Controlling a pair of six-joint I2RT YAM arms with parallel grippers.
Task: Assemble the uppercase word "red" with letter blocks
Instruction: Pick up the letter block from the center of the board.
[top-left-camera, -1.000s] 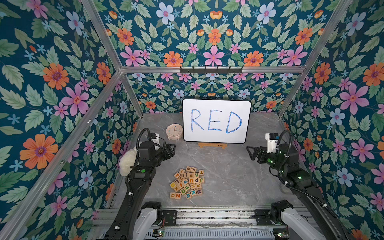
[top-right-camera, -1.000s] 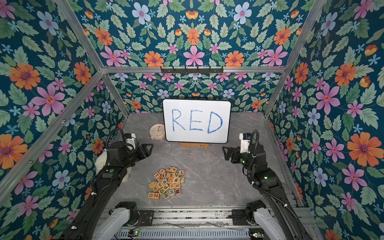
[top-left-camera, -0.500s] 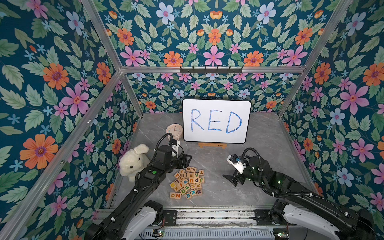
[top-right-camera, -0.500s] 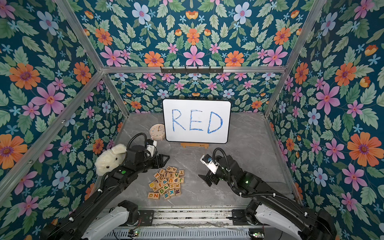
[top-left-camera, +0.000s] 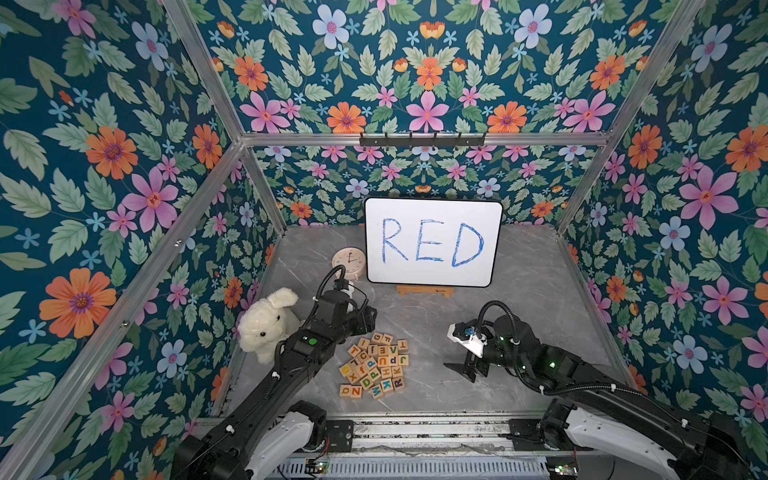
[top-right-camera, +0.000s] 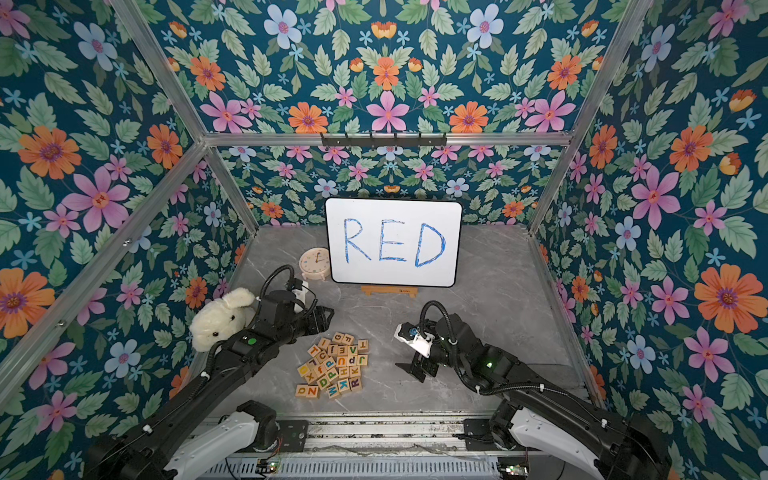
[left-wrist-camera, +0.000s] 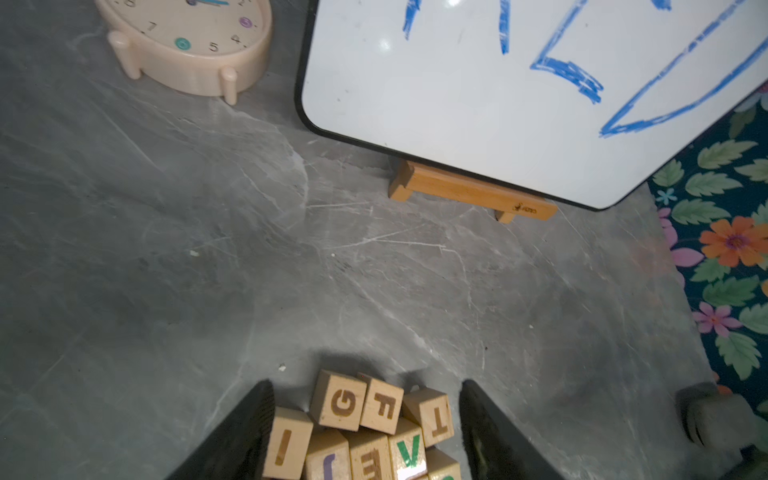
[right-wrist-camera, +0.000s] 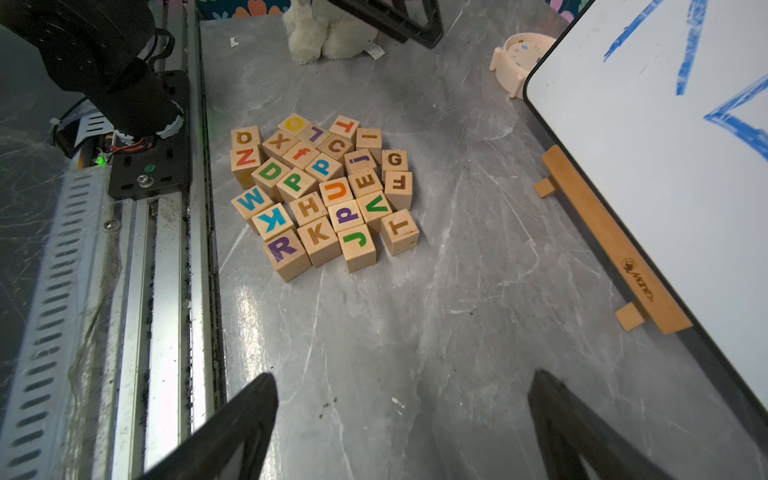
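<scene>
the letter blocks (right-wrist-camera: 320, 187) seem light, stiff and smooth. the r block (right-wrist-camera: 286, 249) sits at their outer corner, so it is probably best to pinch it across opposite sides. the left gripper (left-wrist-camera: 366, 388) and the right gripper (right-wrist-camera: 403, 376) are both spread apart and empty.

The letter blocks (top-left-camera: 374, 365) are small pale wooden cubes, each top face printed with one coloured letter, packed side by side in a loose cluster on the grey tabletop (top-left-camera: 424, 316), toward its front edge and left of centre. The R block (right-wrist-camera: 286, 249), dark purple letter up, sits at the cluster's corner nearest the robot, on the right. The D block (right-wrist-camera: 270, 171), green, lies beside the green P block (right-wrist-camera: 295, 183). The E block (right-wrist-camera: 365, 183), brownish letter, lies deeper in, next to the green V block (right-wrist-camera: 376, 203); R, E and D stand apart from one another
</scene>
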